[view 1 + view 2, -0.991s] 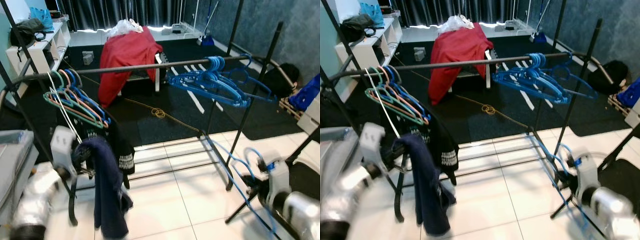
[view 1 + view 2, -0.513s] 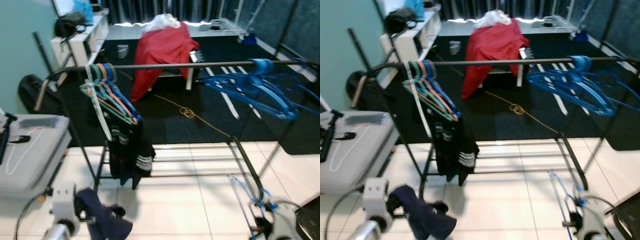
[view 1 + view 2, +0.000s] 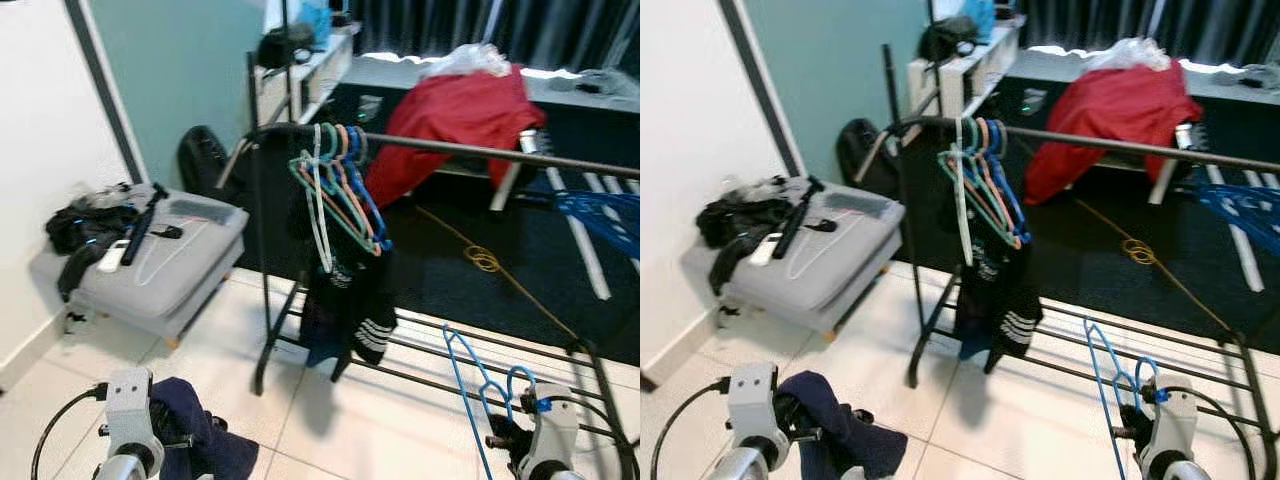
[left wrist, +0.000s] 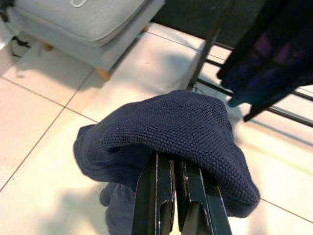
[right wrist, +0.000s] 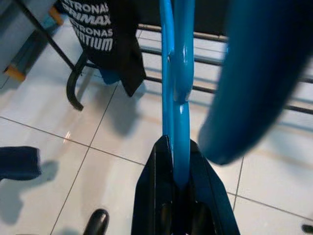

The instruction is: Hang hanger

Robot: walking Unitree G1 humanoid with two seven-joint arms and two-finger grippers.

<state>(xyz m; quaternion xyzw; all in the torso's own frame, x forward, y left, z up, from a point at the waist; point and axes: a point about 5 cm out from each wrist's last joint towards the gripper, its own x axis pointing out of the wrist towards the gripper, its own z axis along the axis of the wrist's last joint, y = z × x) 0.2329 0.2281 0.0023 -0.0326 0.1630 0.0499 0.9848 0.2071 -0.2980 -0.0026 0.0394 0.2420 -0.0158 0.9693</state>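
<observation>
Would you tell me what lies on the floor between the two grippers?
Bare white tile, in the eye views. The left gripper holds a navy garment; the right gripper holds a blue hanger.

Two head eye views looking forward and down from above, sharing the rack (image 3: 450, 148) and tiled floor (image 3: 330, 420), each wrist view very close along its tool, facing the floor

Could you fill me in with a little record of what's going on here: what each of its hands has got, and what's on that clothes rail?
left gripper: jaws shut on navy knit garment, low over the tiled floor
right gripper: jaws shut on blue hanger
clothes rail: bunch of coloured hangers near its left end, black garment hanging below them
grey footstool: on the floor by the wall
</observation>
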